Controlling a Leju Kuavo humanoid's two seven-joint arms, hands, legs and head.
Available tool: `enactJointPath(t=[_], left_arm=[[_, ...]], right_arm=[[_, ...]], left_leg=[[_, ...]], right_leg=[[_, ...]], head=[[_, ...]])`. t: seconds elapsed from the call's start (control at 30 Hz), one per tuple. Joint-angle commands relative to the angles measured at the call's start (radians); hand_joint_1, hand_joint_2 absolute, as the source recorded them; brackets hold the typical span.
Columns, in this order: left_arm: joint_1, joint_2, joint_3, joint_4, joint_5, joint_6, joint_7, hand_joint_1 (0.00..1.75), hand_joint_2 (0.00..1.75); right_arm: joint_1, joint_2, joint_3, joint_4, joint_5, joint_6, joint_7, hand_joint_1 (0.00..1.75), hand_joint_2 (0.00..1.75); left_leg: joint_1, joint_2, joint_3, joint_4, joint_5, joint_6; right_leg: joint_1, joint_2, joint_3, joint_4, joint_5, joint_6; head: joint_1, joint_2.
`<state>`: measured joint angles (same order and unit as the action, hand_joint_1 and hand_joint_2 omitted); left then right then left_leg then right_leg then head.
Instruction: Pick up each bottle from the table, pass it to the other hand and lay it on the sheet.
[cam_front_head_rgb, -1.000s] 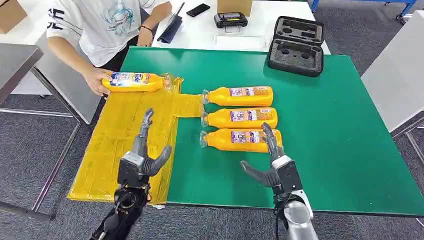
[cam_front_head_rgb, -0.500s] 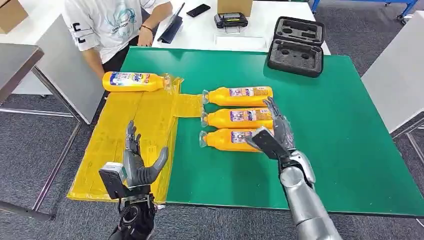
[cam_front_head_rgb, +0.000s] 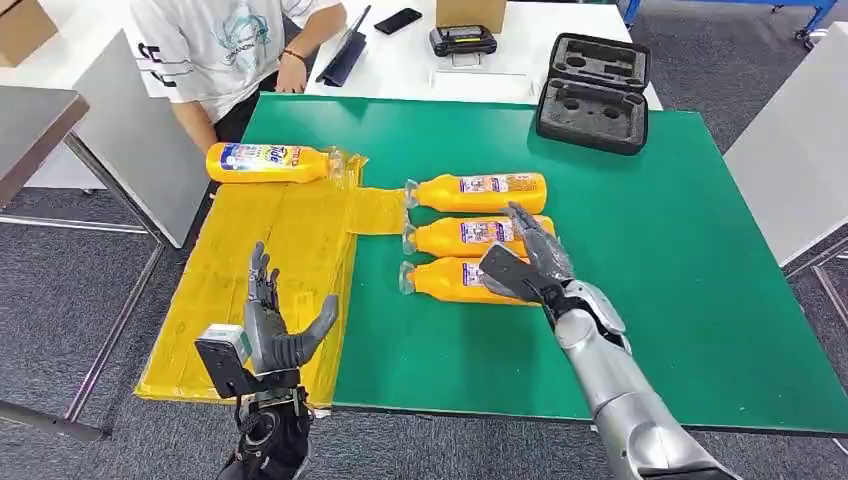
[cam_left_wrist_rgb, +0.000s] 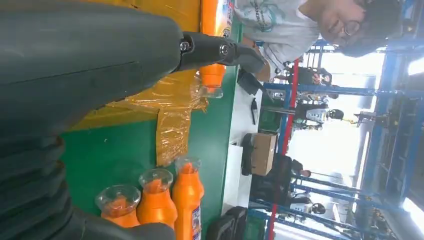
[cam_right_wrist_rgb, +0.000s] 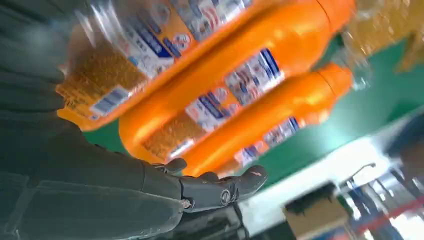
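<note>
Bottles of orange liquid with blue and white labels and clear caps lie on their sides on the green counter (cam_front_head_rgb: 680, 260). Largest of the things on it is the yellow sheet (cam_front_head_rgb: 250, 270), crinkled and glossy, spread over the counter's left end and hanging past its front edge, with a narrow tab reaching toward the bottle caps. One bottle (cam_front_head_rgb: 266, 162) already lies across the sheet's far edge, cap pointing right. Three more lie in a tidy row just right of the tab, side by side, caps pointing toward the sheet: the far bottle (cam_front_head_rgb: 478, 192), the middle bottle (cam_front_head_rgb: 462, 235) and the near bottle (cam_front_head_rgb: 450, 280).

The right robot hand (cam_front_head_rgb: 528, 262) hovers over the base ends of the middle and near bottles, fingers spread and thumb apart, holding nothing; whether it touches them cannot be told. In the right wrist view the labels are close and blurred beside the thumb. The left robot hand (cam_front_head_rgb: 272, 325) is raised over the near part of the sheet, palm turned inward, fingers upright and splayed, empty.

A person in a white shirt (cam_front_head_rgb: 215, 45) sits at the counter's far left corner, just behind the bottle on the sheet. A black foam-lined case (cam_front_head_rgb: 592, 90) sits open on the far edge of the counter, well apart from the row. Behind it a white table carries a phone (cam_front_head_rgb: 396, 19), a cardboard box (cam_front_head_rgb: 470, 12) and a small black device (cam_front_head_rgb: 462, 40).
</note>
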<state>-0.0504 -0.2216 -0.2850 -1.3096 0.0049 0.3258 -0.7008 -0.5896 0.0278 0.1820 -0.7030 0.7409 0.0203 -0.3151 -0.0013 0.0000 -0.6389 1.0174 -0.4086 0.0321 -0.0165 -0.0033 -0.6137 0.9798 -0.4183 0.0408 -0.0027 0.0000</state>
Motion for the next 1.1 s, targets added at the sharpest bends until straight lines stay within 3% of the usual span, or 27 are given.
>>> enactJointPath(t=[0.03,0.37,0.8,1.1], left_arm=[[-0.009,0.000,0.037,0.038,-0.017,0.012,0.003,0.00,1.75],[-0.010,0.015,0.016,0.025,-0.043,0.042,0.003,0.00,1.75],[0.027,0.059,0.009,-0.039,-0.049,0.033,0.003,0.00,1.75],[0.024,0.060,0.010,-0.033,-0.039,0.027,0.003,0.00,1.75]], right_arm=[[-0.173,0.032,0.099,0.292,0.044,0.064,0.068,0.00,1.75],[-0.188,0.017,0.100,0.299,0.033,0.101,0.060,0.00,1.75],[-0.247,-0.071,0.194,0.261,0.059,0.238,0.036,0.00,1.75],[-0.243,-0.084,0.222,0.254,0.067,0.246,0.033,0.00,1.75]], left_leg=[[0.000,0.003,0.005,0.000,-0.002,-0.002],[0.001,0.000,0.007,0.000,-0.002,-0.002],[0.000,0.000,0.003,0.000,0.000,-0.001],[0.000,-0.001,0.004,0.000,-0.001,-0.002]], right_leg=[[0.000,0.003,0.004,0.000,-0.001,-0.002],[0.001,0.001,0.007,0.000,-0.003,-0.002],[0.000,0.000,0.002,0.000,-0.001,-0.001],[0.000,-0.001,0.004,0.000,-0.002,-0.002]], head=[[0.000,0.000],[0.000,0.000],[0.000,0.000],[0.000,0.000]])
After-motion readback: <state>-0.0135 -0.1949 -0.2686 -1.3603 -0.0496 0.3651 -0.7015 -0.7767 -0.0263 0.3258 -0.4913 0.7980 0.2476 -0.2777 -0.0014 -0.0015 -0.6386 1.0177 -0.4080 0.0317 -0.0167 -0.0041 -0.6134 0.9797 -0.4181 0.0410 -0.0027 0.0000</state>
